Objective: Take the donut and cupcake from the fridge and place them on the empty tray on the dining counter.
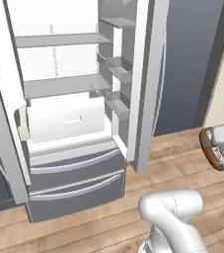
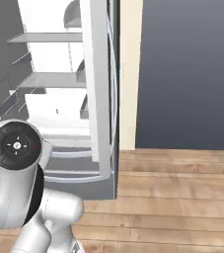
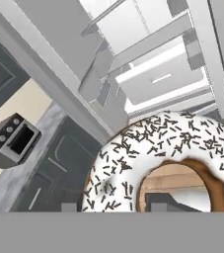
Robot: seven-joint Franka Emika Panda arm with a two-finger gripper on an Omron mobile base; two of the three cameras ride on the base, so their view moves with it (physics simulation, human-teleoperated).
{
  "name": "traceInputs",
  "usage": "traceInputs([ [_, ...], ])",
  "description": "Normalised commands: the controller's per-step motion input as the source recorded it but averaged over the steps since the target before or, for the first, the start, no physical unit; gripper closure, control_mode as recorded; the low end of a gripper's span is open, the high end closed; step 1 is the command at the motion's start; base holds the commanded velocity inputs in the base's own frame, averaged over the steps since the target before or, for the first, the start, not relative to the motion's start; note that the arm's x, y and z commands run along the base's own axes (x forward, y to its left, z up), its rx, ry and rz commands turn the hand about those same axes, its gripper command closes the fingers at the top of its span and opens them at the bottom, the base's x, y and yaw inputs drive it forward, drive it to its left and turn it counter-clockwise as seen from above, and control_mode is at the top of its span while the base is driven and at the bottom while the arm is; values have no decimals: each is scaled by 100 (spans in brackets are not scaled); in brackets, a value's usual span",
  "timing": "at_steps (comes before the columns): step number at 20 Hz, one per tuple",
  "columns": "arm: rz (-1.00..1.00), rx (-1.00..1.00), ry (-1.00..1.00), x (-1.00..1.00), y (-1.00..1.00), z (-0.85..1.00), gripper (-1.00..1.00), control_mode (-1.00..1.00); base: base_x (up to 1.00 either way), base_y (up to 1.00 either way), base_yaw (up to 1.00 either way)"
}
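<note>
The fridge (image 1: 69,113) stood with its doors open, white shelves bare. Well right of the fridge, above the wooden floor (image 1: 182,173), the fingers (image 1: 217,143) were clenched on the donut (image 1: 213,152), which hung tilted on edge. In the hand view the donut (image 3: 148,153), white-iced with dark sprinkles, sat close before the fridge's (image 3: 153,74) open interior.

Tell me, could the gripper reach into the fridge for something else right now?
Probably not. The gripper already holds the donut, so its fingers look taken, and it sits out over the wooden floor, well right of the fridge. The doors stand open, though, so nothing blocks the way.
</note>
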Motion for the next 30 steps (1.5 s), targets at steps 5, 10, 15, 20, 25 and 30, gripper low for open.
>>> traceInputs([
  [5, 0, 0, 0, 0, 0, 0, 100, 100, -21, -66, -55],
  [10, 0, 0, 0, 0, 0, 0, 100, 100, -27, -59, -47],
  [15, 0, 0, 0, 0, 0, 0, 100, 100, -29, -50, -41],
  [20, 0, 0, 0, 0, 0, 0, 100, 100, 2, -53, -41],
  [25, 0, 0, 0, 0, 0, 0, 100, 100, 76, -50, -33],
  [30, 0, 0, 0, 0, 0, 0, 100, 100, 100, -49, -29],
])
